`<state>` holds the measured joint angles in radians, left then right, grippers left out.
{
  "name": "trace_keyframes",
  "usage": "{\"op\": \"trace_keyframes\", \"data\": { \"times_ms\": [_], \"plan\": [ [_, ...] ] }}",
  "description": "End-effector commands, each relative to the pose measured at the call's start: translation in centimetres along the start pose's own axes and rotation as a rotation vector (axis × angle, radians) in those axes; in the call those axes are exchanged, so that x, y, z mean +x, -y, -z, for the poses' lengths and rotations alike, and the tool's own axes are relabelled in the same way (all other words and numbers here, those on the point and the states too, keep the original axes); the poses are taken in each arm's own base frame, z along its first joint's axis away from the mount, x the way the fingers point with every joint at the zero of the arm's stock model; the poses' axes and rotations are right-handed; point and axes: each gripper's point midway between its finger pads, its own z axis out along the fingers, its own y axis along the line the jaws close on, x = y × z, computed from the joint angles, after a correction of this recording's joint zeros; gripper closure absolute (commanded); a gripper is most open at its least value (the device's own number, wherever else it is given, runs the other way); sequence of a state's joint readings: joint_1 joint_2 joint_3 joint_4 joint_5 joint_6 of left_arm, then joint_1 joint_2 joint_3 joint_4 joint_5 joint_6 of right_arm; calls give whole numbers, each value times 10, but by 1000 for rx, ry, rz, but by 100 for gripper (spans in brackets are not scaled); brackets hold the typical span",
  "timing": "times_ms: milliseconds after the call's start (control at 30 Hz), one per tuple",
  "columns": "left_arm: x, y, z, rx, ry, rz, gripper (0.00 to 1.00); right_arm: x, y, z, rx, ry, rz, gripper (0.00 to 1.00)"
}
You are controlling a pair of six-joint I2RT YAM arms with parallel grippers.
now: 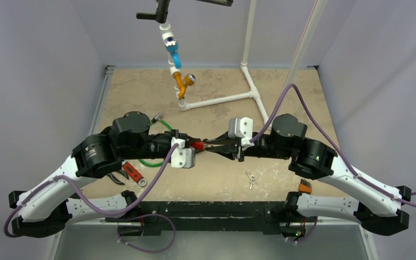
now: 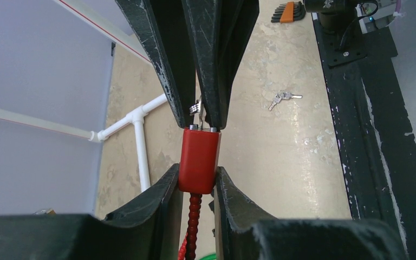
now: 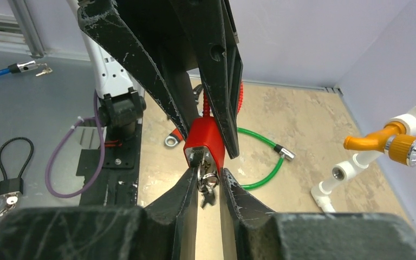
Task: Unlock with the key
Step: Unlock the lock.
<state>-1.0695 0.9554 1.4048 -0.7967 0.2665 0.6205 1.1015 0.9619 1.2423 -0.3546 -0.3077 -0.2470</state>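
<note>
Padlock (image 2: pixel 199 161) horizontal, keyway facing key (image 3: pixel 205 181), right fingers (image 2: pixel 216 65)

Robot: left arm (image 1: pixel 49 189) at 8 o'clock and right arm (image 1: pixel 357 184) at 4 o'clock, each with white lower links, round black joint housings, a purple cable (image 3: pixel 47 169), a white camera box (image 1: pixel 184 158), and tapered black fingers (image 2: pixel 141 211) scuffed pale.

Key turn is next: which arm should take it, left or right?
Right. The right gripper is part open around the key, which sits in the red padlock, so a grip and wrist roll should turn it. The left gripper clamps the padlock's body and looks better used as the brace.
</note>
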Motion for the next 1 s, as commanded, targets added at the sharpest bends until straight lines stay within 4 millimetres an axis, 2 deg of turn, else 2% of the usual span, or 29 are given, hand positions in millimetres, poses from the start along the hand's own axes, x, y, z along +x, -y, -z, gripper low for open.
{"op": "trace_keyframes", "data": {
  "times_ms": [0,133,267,333,400,467,533,633,833,967],
  "plan": [
    [-23,-14,6,-42,71,8,100,-21,4,8,20,45,55,86],
    [-22,-13,4,-34,66,26,100,-19,9,13,55,42,71,81],
    [-20,-11,0,-21,59,55,100,-19,11,16,77,46,72,66],
    [-18,-11,-1,-21,50,81,100,-20,11,17,81,51,73,63],
    [-17,-12,-2,-19,45,108,100,-20,12,19,89,54,77,66],
    [-17,-14,-2,-22,45,132,100,-17,13,19,93,44,80,77],
    [-17,-14,-2,-23,49,142,100,-15,13,19,96,38,79,80],
    [-19,-15,-1,-25,58,150,100,-12,12,18,89,31,77,80],
    [-23,-11,0,-4,80,152,100,-12,13,17,98,32,73,72],
    [-24,-8,-1,10,87,155,100,-15,12,16,85,40,71,75]
  ]
}}
